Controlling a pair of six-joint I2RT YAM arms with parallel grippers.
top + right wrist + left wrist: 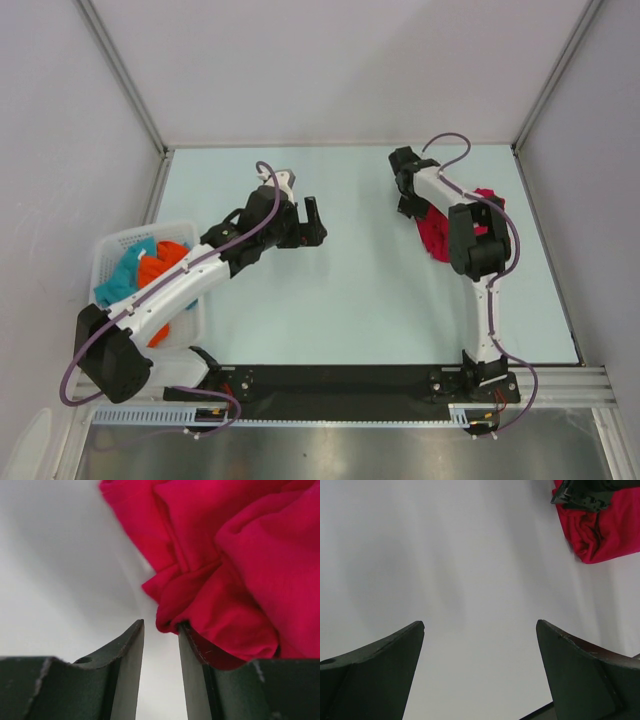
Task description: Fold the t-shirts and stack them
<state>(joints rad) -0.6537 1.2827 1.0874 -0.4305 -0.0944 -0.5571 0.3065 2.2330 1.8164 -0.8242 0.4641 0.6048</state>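
Pale tabletop (360, 300): narrow, empty right claw (161, 625) sits at the crumpled t-shirt (225, 555), left claw (480, 624) wide; next, probably pinch an edge.

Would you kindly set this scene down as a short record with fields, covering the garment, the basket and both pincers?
Surface: pale green table
Garment: crumpled crimson cloth t-shirt, unfolded, at the table's far right
Left pincer: wide open, empty, over bare table
Right pincer: at the t-shirt's edge, jaws narrowly apart, cloth lapping one finger; grip unclear
Basket: white plastic basket at the left side, holding teal cloth and orange cloth
Folded stack: none visible
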